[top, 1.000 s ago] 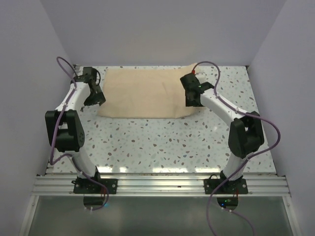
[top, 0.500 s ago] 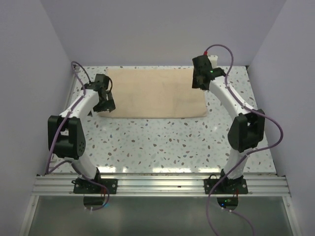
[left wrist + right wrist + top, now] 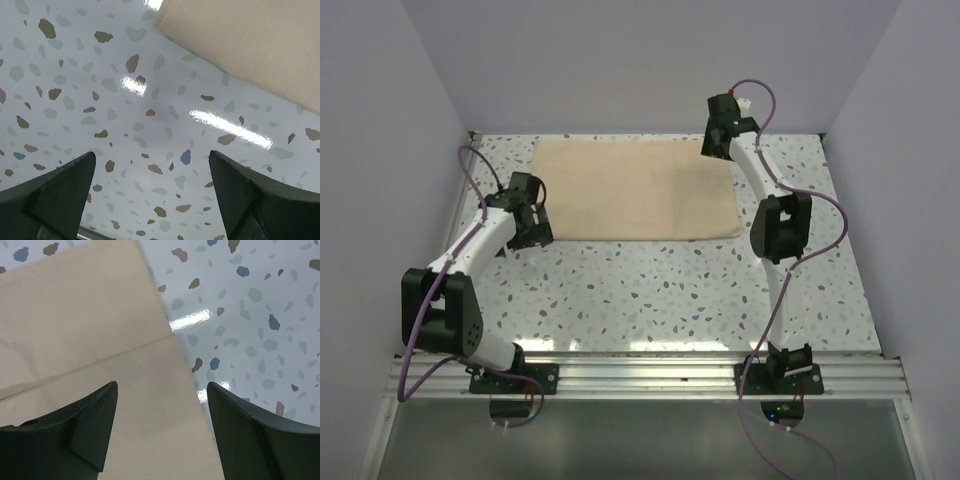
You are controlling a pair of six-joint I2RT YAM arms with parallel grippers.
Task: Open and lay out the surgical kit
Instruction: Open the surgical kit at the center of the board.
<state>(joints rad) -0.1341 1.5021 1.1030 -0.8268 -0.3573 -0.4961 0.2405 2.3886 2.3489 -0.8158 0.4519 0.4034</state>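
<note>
The surgical kit shows as a beige cloth wrap (image 3: 635, 190) lying flat at the back of the speckled table. A crease runs across it in the right wrist view (image 3: 75, 330). My left gripper (image 3: 533, 232) hovers open over bare table just off the wrap's near left corner (image 3: 260, 45), with nothing between its fingers (image 3: 152, 160). My right gripper (image 3: 716, 148) is open above the wrap's far right corner, straddling the cloth's right edge (image 3: 162, 387) and holding nothing.
The speckled table (image 3: 650, 290) is boxed in by pale walls at the left, back and right. A metal rail (image 3: 640, 375) carrying both arm bases runs along the near edge. The right arm stretches far back, its purple cable looping beside it.
The wrap's raised far right corner has dropped flat. My right gripper has moved from the wrap's right part back to its far right corner. My left gripper drew slightly nearer, off the cloth.
</note>
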